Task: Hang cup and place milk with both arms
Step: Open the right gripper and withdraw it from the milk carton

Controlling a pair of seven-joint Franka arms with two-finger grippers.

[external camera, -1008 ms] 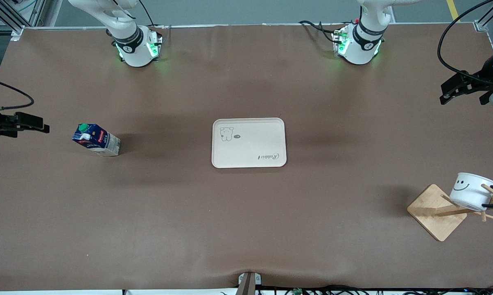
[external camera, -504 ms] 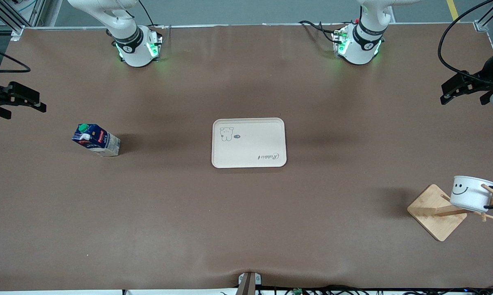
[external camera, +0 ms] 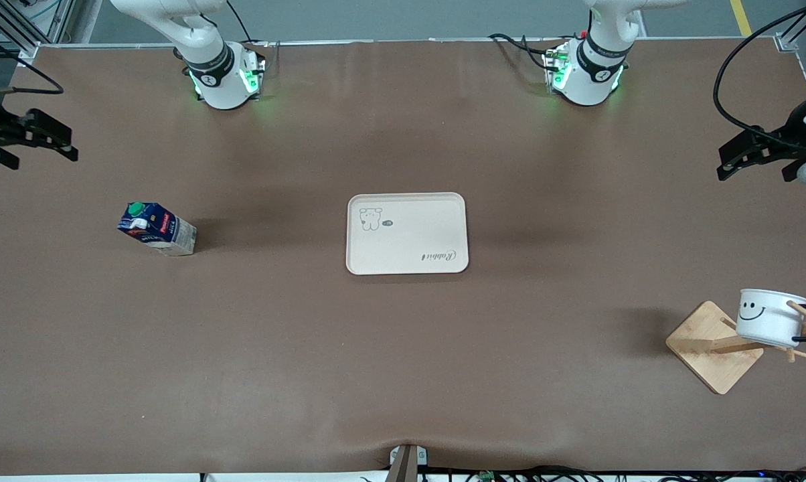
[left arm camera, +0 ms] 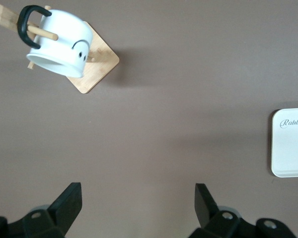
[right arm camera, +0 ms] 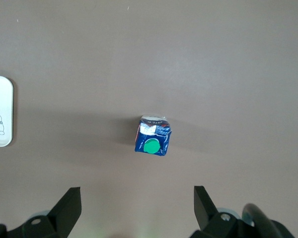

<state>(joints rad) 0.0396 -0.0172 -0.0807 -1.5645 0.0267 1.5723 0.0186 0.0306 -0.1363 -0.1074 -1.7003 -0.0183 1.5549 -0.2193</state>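
The cup [external camera: 768,318], white with a smiley face, hangs by its black handle on a peg of a wooden rack [external camera: 707,348] at the left arm's end of the table; it also shows in the left wrist view [left arm camera: 59,44]. The milk [external camera: 156,229] stands on the table toward the right arm's end, its green cap up in the right wrist view [right arm camera: 152,136]. My left gripper [external camera: 726,164] [left arm camera: 139,198] is open and empty, in the air over the table edge at its end. My right gripper [external camera: 65,144] [right arm camera: 137,198] is open and empty over the table edge at its end.
A cream tray [external camera: 407,233] with a rabbit drawing lies at the table's middle, with nothing on it; its edge shows in the left wrist view [left arm camera: 290,144] and the right wrist view [right arm camera: 0,111]. Both arm bases stand along the table's edge farthest from the front camera.
My right gripper has moved away from the milk toward the bases' side of the table. The cup has settled a little on its peg. The left gripper has barely moved.
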